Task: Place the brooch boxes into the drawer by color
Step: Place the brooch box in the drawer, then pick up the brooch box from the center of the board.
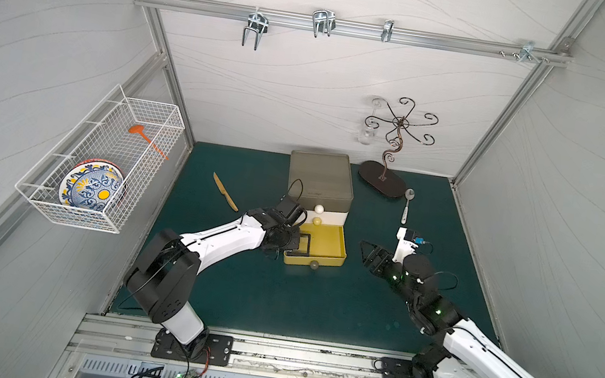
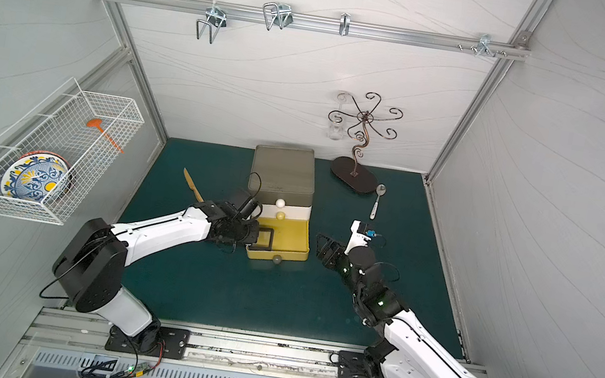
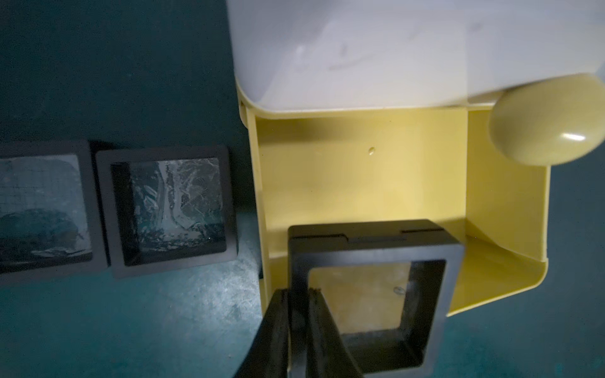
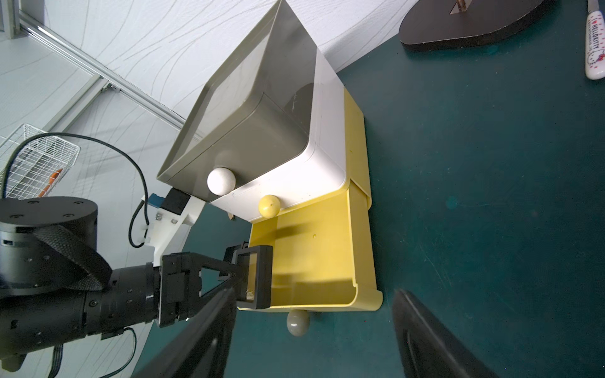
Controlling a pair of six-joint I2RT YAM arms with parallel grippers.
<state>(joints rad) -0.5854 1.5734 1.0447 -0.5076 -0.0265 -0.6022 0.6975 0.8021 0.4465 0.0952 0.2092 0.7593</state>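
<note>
While your left pincer [image 3: 299, 294] pinches the black brooch box [image 3: 376, 248] at the yellow drawer [image 3: 360, 170], your right pincer [image 1: 365, 253] gapes empty.

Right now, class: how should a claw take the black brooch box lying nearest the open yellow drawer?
Probably from above, pinching the black brooch box across its two free frame edges: it lies flat, hemmed between another black box and the yellow drawer.

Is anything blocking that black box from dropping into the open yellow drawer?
Nothing visible does. The left gripper holds the black brooch box over the pulled-out yellow drawer, whose floor below is bare.
</note>
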